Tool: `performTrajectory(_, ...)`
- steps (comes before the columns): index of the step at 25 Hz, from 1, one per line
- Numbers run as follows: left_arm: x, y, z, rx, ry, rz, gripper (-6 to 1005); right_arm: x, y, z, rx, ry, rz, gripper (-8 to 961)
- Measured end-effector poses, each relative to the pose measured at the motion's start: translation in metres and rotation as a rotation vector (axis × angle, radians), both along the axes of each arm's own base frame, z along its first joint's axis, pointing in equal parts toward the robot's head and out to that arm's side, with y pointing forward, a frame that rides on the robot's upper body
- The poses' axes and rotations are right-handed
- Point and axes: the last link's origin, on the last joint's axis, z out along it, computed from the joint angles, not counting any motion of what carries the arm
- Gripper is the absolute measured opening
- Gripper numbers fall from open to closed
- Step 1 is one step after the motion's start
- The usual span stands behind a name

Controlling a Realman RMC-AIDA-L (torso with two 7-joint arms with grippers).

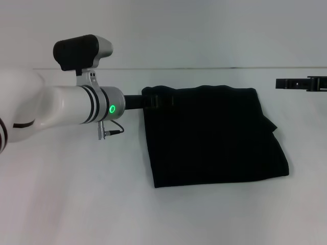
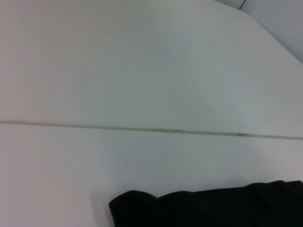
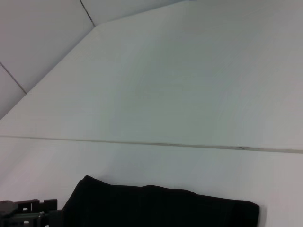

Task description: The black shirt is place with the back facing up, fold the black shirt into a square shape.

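Note:
The black shirt [image 1: 214, 135] lies on the white table as a rough rectangle, plain side up, with a small flap sticking out at its right edge. My left gripper [image 1: 159, 100] reaches in from the left and sits at the shirt's far left corner, black against black cloth. My right gripper [image 1: 299, 83] hovers to the right of the shirt's far right corner, apart from it. In the left wrist view the shirt's [image 2: 213, 208] far edge shows. The right wrist view shows the shirt [image 3: 156, 208] with the left gripper [image 3: 28, 213] at its corner.
The white table [image 1: 76, 204] spreads around the shirt on every side. A seam in it runs just behind the shirt, with more white table beyond. My left arm's white wrist [image 1: 76, 104] hangs over the table's left part.

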Motion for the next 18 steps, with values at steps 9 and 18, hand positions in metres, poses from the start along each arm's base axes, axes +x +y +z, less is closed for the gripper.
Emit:
performTrajectory(9,-0.0003,-0.0025,-0.0052,-0.011,0.016,-0.008,950,0.0000,0.0010,-0.0001,0.007,-0.008,0.006,929)
performTrajectory(18,0.0018,-0.0051,-0.0101,-0.029,0.065,-0.078,777,-0.0003,0.0010,-0.0014,0.007,-0.006,0.005,928)
